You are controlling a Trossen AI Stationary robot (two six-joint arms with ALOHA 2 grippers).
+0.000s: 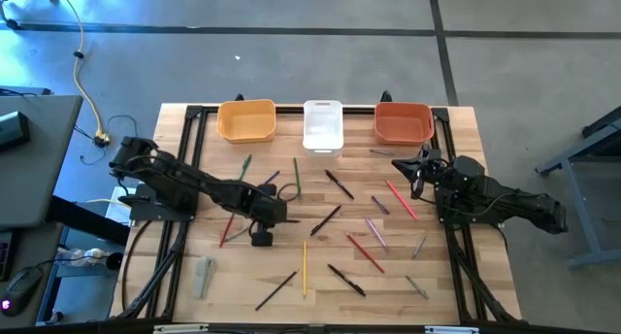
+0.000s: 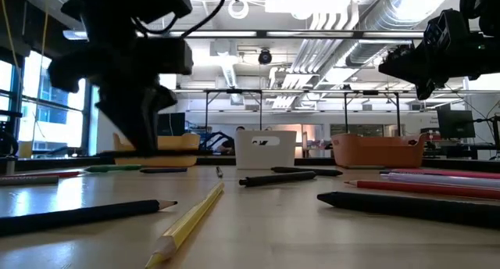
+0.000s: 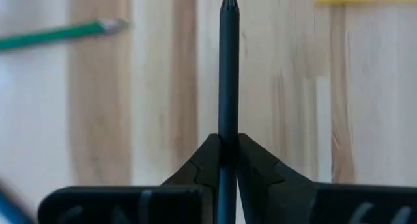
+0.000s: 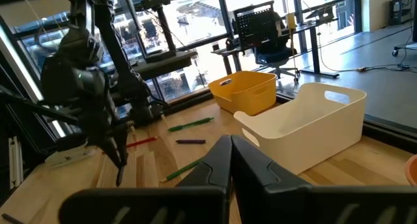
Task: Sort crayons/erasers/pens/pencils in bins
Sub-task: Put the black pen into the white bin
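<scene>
My left gripper (image 1: 262, 229) hangs over the table's left-middle part, fingers pointing down, shut on a black pen (image 3: 228, 68). The pen's pointed tip (image 3: 229, 1) sticks out past the fingers. My right gripper (image 1: 417, 169) is shut on nothing and hovers above the table near the red-orange bin (image 1: 403, 122). The yellow-orange bin (image 1: 246, 120) and white bin (image 1: 322, 125) stand beside it along the far edge. Black pens (image 1: 339, 184), red pencils (image 1: 401, 199), a yellow pencil (image 1: 304, 268) and green sticks (image 1: 296, 177) lie flat on the wood. My left gripper pinches the black pen between its two fingers, on the shaft (image 3: 228, 129) behind the pointed end. The pen runs across the fingers, not along them. The fingers come from above, and in the low view the pen (image 4: 118, 168) hangs between them, level, clear of the table.
A grey eraser (image 1: 204, 276) lies near the table's near left corner. Purple and grey sticks (image 1: 375, 229) lie on the right half. Black frame rails (image 1: 184, 159) run along both sides of the table. A cable loop (image 1: 286, 190) lies beside the left arm.
</scene>
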